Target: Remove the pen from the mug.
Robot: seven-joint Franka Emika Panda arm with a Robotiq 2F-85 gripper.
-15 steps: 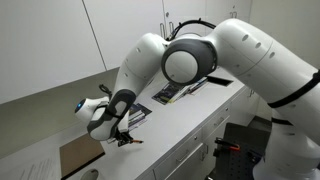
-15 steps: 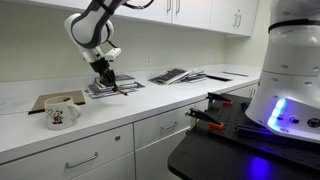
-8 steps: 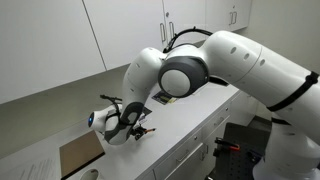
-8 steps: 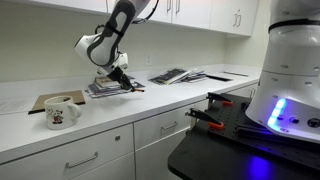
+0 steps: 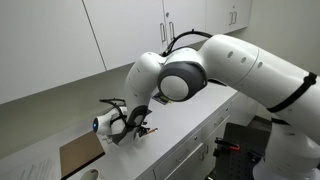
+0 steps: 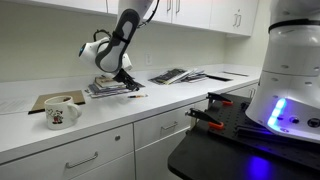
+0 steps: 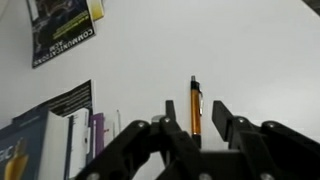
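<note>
The orange pen (image 7: 196,106) lies lengthwise below my gripper's (image 7: 191,118) two black fingers, on the white counter. The gripper is open. In an exterior view the gripper (image 6: 126,86) is low over the counter by a stack of magazines, with the pen (image 6: 136,95) just below it. It also shows low over the counter in an exterior view (image 5: 136,129). The mug (image 6: 62,112), white with a picture on it, stands on the counter well off to one side of the gripper. In the wrist view the mug is out of view.
A brown square board (image 6: 42,101) lies behind the mug and also shows in an exterior view (image 5: 80,156). Magazines and books lie nearby (image 7: 60,28) (image 7: 52,140) (image 6: 104,89). More magazines (image 6: 170,75) lie farther along. The counter's front edge (image 6: 150,112) is close.
The arm has swung sideways, staying low over the counter by the magazines. The pen now lies loose on the counter below the opening fingers.
</note>
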